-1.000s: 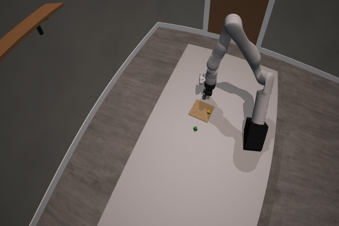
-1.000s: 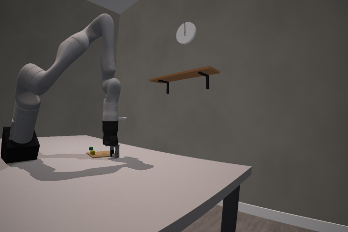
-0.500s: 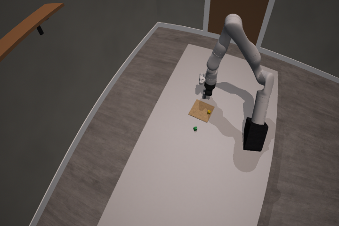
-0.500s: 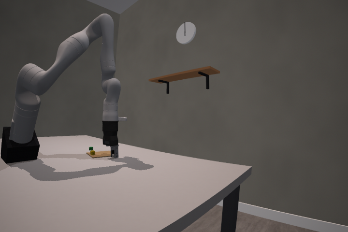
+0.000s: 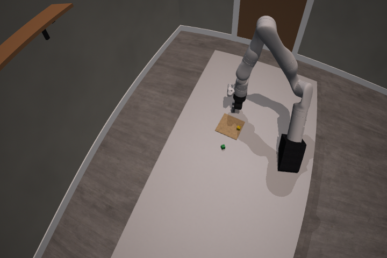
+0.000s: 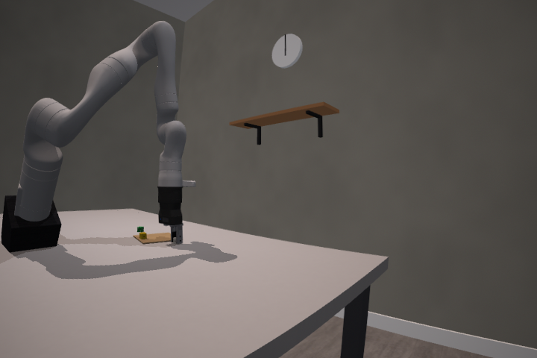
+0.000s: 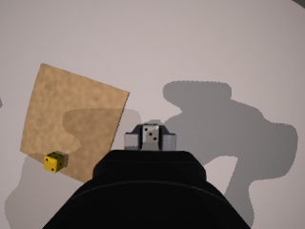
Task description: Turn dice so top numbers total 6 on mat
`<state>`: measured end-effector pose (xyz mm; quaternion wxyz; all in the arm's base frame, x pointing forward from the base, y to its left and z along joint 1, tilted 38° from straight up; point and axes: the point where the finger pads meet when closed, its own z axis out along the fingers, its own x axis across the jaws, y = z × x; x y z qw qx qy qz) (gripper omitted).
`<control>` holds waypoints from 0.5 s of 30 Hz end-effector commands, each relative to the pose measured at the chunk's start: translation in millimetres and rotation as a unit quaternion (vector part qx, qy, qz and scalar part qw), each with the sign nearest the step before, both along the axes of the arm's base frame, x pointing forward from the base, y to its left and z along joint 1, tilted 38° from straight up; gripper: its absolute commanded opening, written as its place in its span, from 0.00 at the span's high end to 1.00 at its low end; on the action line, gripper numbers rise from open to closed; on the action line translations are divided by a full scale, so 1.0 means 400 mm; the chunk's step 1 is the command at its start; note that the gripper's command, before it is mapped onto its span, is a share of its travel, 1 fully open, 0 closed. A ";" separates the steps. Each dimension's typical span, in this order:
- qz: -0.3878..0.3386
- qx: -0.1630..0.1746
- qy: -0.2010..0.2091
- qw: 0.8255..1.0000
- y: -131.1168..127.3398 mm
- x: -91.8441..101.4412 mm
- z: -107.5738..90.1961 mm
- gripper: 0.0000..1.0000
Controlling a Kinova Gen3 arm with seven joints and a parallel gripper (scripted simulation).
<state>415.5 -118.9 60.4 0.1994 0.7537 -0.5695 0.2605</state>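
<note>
Top view: in from the counter's [image 5: 185, 197] [image 6: 193, 286] [image 7: 191, 38] left edge, the green die [image 5: 222, 147] [image 6: 140, 229] sits off the mat [image 5: 227, 130] [image 6: 155, 239] [image 7: 86, 105], so needs moving. Toward the far-left corner, the gripper [image 5: 234, 110] [image 6: 177, 241] [image 7: 150, 134] has its fingers clamped on the white die [image 7: 151, 138], probably to carry or turn it; its underside is hidden. The yellow die [image 5: 238, 128] [image 6: 142, 236] [image 7: 53, 162] rests on the mat's right side, its top number hard to read.

Dim room, paler tabletop [image 5: 185, 182] [image 6: 193, 295] [image 7: 191, 43], defined shadows (fairly crisp ones).
</note>
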 end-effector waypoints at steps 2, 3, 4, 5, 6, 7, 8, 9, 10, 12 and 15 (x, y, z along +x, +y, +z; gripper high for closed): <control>0.000 0.000 0.000 1.000 0.001 0.001 0.001 0.60; 0.000 0.000 0.000 1.000 0.001 0.001 0.001 0.60; 0.000 0.000 0.000 1.000 0.001 0.001 0.001 0.60; 0.000 0.000 0.000 1.000 0.001 0.001 0.001 0.60; 0.000 0.000 0.000 1.000 0.001 0.001 0.001 0.60; 0.000 0.000 0.000 1.000 0.001 0.001 0.001 0.60; 0.000 0.000 0.000 1.000 0.001 0.001 0.001 0.60; 0.000 0.000 0.000 1.000 0.001 0.001 0.001 0.60; 0.000 0.000 0.000 1.000 0.001 0.001 0.001 0.60; 0.000 0.000 0.000 1.000 0.001 0.001 0.001 0.60; 0.000 0.000 0.000 1.000 0.001 0.001 0.001 0.60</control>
